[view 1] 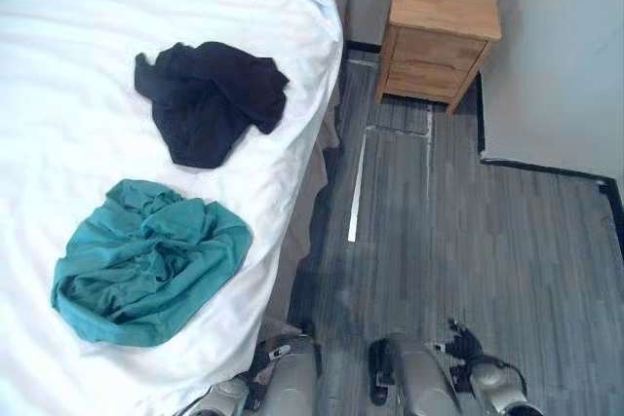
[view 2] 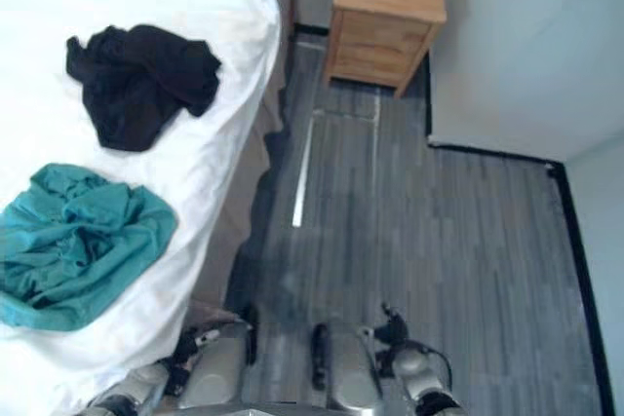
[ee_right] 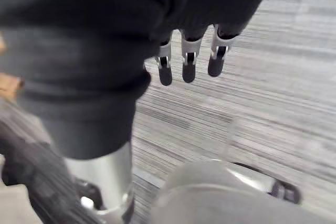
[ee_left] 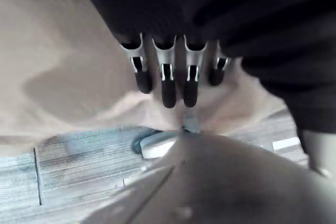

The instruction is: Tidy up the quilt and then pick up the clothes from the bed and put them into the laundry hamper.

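Clothes are in neither hand: the left hand (ee_left: 173, 77) hangs with fingers relaxed and straight before the bed's beige side, and the right hand (ee_right: 189, 59) hangs likewise slack over the grey floor (view 1: 507, 241). On the white quilt (view 1: 68, 153) lie a crumpled teal garment (view 1: 146, 260) near the bed's edge and, apart from it, a rumpled black garment (view 1: 210, 94). A wooden nightstand (view 1: 439, 36) stands by the wall.

Your left hand (ee_left: 173, 72) has a dark ribbed cover over its back and wrist, with silver fingers (ee_left: 168, 80) ending in dark rounded tips. Your right hand (ee_right: 191, 56) looks the same: the black ribbed cover, then slim silver fingers (ee_right: 188, 61) with dark tips.
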Controlling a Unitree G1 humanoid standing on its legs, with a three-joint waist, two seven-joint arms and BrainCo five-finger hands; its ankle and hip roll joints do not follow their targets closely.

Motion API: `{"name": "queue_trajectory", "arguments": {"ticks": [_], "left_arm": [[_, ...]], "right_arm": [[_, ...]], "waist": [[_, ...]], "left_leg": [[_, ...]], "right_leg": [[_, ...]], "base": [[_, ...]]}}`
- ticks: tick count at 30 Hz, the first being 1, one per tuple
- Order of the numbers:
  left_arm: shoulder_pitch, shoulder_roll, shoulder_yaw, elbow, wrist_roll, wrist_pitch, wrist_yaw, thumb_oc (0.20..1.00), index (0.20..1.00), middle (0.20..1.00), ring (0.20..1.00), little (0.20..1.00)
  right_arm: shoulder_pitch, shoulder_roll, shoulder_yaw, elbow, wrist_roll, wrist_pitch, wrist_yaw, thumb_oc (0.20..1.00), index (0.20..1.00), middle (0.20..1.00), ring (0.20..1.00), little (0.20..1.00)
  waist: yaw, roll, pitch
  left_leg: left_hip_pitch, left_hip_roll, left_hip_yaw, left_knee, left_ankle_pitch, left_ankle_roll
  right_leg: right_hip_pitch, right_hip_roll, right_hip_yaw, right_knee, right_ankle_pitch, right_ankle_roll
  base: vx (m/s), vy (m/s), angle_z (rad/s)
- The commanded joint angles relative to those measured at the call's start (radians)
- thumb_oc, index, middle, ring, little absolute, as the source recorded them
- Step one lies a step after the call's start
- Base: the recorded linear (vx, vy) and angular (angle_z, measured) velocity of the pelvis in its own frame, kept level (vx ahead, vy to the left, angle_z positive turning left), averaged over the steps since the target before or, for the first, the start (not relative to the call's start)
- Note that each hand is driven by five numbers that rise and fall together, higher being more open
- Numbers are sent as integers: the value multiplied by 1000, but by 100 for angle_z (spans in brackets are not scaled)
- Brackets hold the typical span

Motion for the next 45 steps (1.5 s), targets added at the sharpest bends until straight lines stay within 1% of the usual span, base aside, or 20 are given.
{"name": "queue_trajectory", "arguments": {"ticks": [1, 2, 6, 8, 10, 12, 16, 17, 19, 20, 21, 24, 27, 28, 29, 32, 33, 37, 41, 45], "left_arm": [[-113, -22, -26, -9, 185, -53, 189, 1000, 1000, 1000, 1000, 1000], [-115, -17, -7, 21, 191, -51, 180, 1000, 1000, 1000, 1000, 1000], [-86, -18, 16, 45, 212, -60, 168, 1000, 1000, 1000, 1000, 1000], [-57, -45, 39, 37, 182, -59, 171, 1000, 1000, 1000, 1000, 1000], [-39, -46, 44, 20, 164, -59, 174, 1000, 1000, 1000, 1000, 1000], [-43, -38, 50, -34, 125, -60, 205, 1000, 1000, 1000, 1000, 1000], [-46, -40, 60, -73, 91, -72, 216, 1000, 1000, 1000, 1000, 1000], [-39, -41, 67, -79, 94, -74, 227, 1000, 1000, 1000, 1000, 1000], [-39, -43, 67, -73, 99, -71, 226, 1000, 1000, 1000, 1000, 1000], [-39, -43, 69, -67, 106, -70, 225, 1000, 1000, 1000, 1000, 1000], [-42, -42, 72, -45, 127, -58, 222, 1000, 1000, 1000, 1000, 1000], [-36, -43, 80, -25, 143, -38, 220, 1000, 1000, 1000, 1000, 1000], [1, -50, 110, 33, 144, -23, 228, 1000, 1000, 1000, 1000, 1000], [7, -48, 116, 53, 145, -20, 229, 1000, 1000, 1000, 1000, 1000], [3, -37, 125, 59, 137, -11, 226, 1000, 1000, 1000, 1000, 1000], [-1, -30, 122, 49, 137, -10, 225, 1000, 1000, 1000, 1000, 1000], [-19, -16, 106, 48, 149, -9, 227, 1000, 1000, 1000, 1000, 1000], [-23, 0, 102, 51, 154, -17, 226, 1000, 1000, 1000, 1000, 1000], [-43, 16, 106, 73, 165, -25, 227, 1000, 1000, 1000, 1000, 1000], [-12, 37, 129, 88, 176, -24, 223, 1000, 1000, 1000, 1000, 1000]], "right_arm": [[28, -20, 35, -35, -15, -2, 0, 1000, 1000, 1000, 1000, 1000], [15, -19, 22, -38, -13, 0, 1, 1000, 1000, 1000, 1000, 1000], [23, -14, 17, -39, -30, 4, 8, 1000, 1000, 1000, 1000, 1000], [27, -28, 31, -3, -42, 8, 13, 1000, 1000, 1000, 1000, 1000], [32, -34, 36, -3, -46, 11, 13, 1000, 1000, 1000, 1000, 1000], [22, -53, 45, -21, -42, 13, 3, 1000, 1000, 1000, 1000, 1000], [11, -49, 66, 7, -60, 16, 3, 1000, 1000, 1000, 1000, 1000], [19, -47, 74, 16, -66, 8, 6, 1000, 1000, 1000, 1000, 1000], [21, -48, 74, 27, -67, 7, 9, 1000, 1000, 1000, 1000, 1000], [25, -48, 70, 37, -69, 4, 6, 1000, 1000, 1000, 1000, 1000], [32, -47, 61, 65, -76, 7, -3, 1000, 1000, 1000, 1000, 1000], [44, -44, 48, 87, -79, 18, -7, 1000, 1000, 1000, 1000, 1000], [57, -26, 38, 137, -84, 27, 2, 1000, 1000, 1000, 1000, 1000], [68, -17, 28, 145, -91, 31, 3, 1000, 1000, 1000, 1000, 1000], [76, -13, 16, 145, -84, 39, 6, 1000, 1000, 1000, 1000, 1000], [68, -16, 12, 140, -81, 42, 5, 1000, 1000, 1000, 1000, 1000], [61, -20, 18, 110, -71, 38, 1, 1000, 1000, 1000, 1000, 1000], [73, -32, 20, 44, -55, 28, 2, 1000, 1000, 1000, 1000, 1000], [76, -69, 6, -67, -40, 26, -3, 1000, 1000, 1000, 1000, 1000], [82, -105, -1, -140, -64, 28, 10, 1000, 1000, 1000, 1000, 1000]], "waist": [[-106, 18, -7], [-126, 10, -28], [-143, 28, -43], [-149, 40, -61], [-138, 22, -59], [-68, -40, -14], [4, -41, -11], [50, -19, -26], [63, -13, -39], [71, -4, -43], [68, 2, -45], [55, -6, -61], [106, -40, -92], [108, -56, -86], [96, -59, -73], [89, -44, -69], [57, -9, -58], [24, -7, -63], [-34, -29, -59], [-29, -50, -56]], "left_leg": [[294, -35, -23, -446, 136, -53], [370, -42, -9, -464, 81, -75], [476, -25, 10, -426, -28, -93], [402, -8, 13, -29, 162, -175], [338, -7, -8, 150, 260, -192], [109, -26, -13, 496, 213, -154], [-18, 3, 17, 352, 177, -132], [-35, 7, 38, 24, 168, -110], [-24, 15, 50, -149, 223, -113], [-20, 30, 93, -254, 280, -118], [-48, 81, 307, -365, 318, -122], [-32, 120, 456, -398, 322, -113], [-12, 67, 428, -359, 339, -46], [2, 39, 416, -345, 313, -18], [68, 6, 397, -352, 276, 13], [102, -4, 358, -372, 259, 29], [193, -21, 222, -429, 233, 26], [238, -32, 97, -453, 216, -5], [316, -47, -95, -460, 146, -39], [347, -48, -162, -383, 61, -60]], "right_leg": [[61, -17, -100, -535, 6, 12], [-3, -94, -236, -730, 62, 1], [-1, -117, -326, -834, 74, 4], [102, -84, -305, -803, 98, -71], [154, -74, -301, -810, 96, -97], [284, -74, -238, -860, 69, -117], [380, -63, -181, -915, 22, -94], [438, -47, -151, -929, -12, -66], [459, -44, -147, -935, -31, -54], [488, -33, -156, -939, -51, -47], [550, -19, -189, -936, -111, -41], [598, -15, -221, -902, -157, -25], [606, -53, -235, -731, -119, 25], [573, -93, -243, -603, -52, 71], [494, -162, -225, -369, 120, 113], [427, -161, -183, -271, 120, 101], [290, -96, -114, -224, 23, 60], [240, -98, -101, -442, -30, 26], [183, -103, 99, -818, 74, 50], [170, -142, 100, -790, 97, 61]], "base": [[805, -87, -9], [656, -83, -8], [668, -59, 6], [699, -59, -17], [377, -107, -60], [700, -120, -72], [578, 121, -59], [663, 252, -73], [544, 189, -53], [598, 193, -28], [583, 199, -25], [641, 178, 4], [586, 176, 31], [505, 251, 68], [500, 248, 78], [460, 132, 140], [517, 15, 173], [544, -149, 206], [573, -244, 220], [394, -241, 174]]}}
